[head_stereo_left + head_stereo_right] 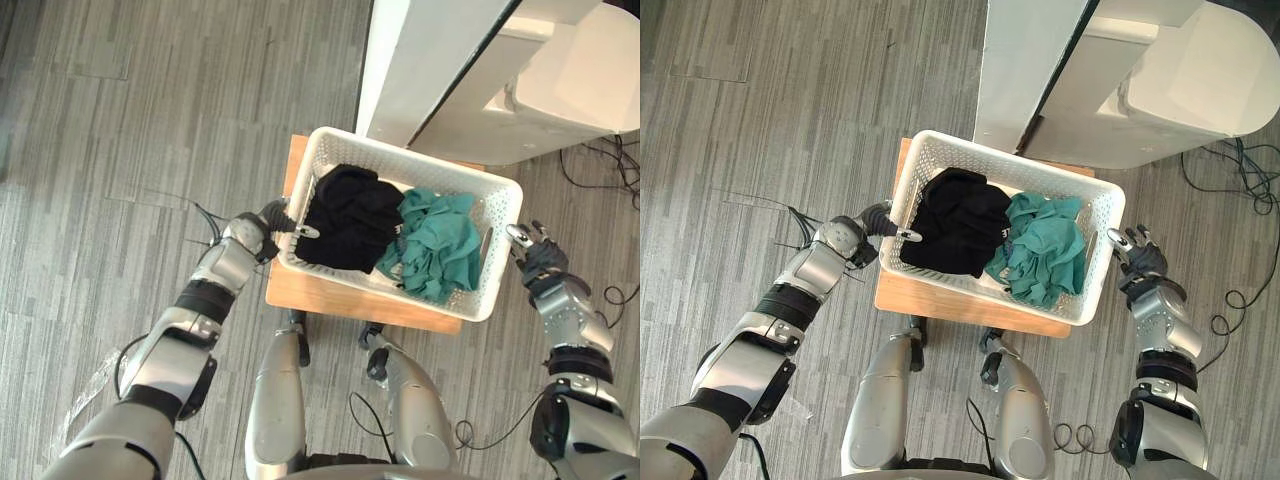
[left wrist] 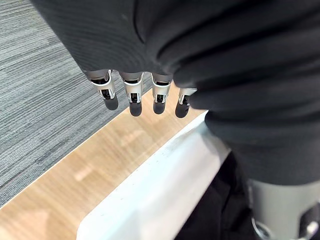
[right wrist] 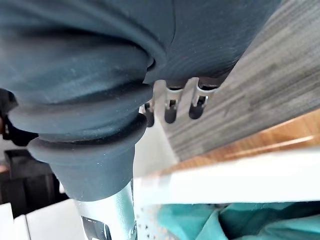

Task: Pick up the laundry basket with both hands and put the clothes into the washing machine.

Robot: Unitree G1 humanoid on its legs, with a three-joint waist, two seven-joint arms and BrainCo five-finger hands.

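A white lattice laundry basket (image 1: pixel 400 160) stands on a small wooden table (image 1: pixel 330 295). Inside it a black garment (image 1: pixel 350 215) lies on the left and a teal one (image 1: pixel 440 245) on the right. My left hand (image 1: pixel 268 222) is at the basket's left rim (image 2: pixel 150 195). Its fingers (image 2: pixel 132 95) hang straight outside over the wood, and its thumb (image 2: pixel 280 210) reaches in over the black cloth. My right hand (image 1: pixel 540 258) is at the right rim (image 3: pixel 240 177), open, with its fingers (image 3: pixel 170 107) outside the rim. Neither hand closes on the rim.
The white washing machine (image 1: pixel 560 70) stands just behind the basket at the upper right, and a tall white panel (image 1: pixel 410 60) rises beside it. Grey plank floor (image 1: pixel 120 120) stretches to the left and in front.
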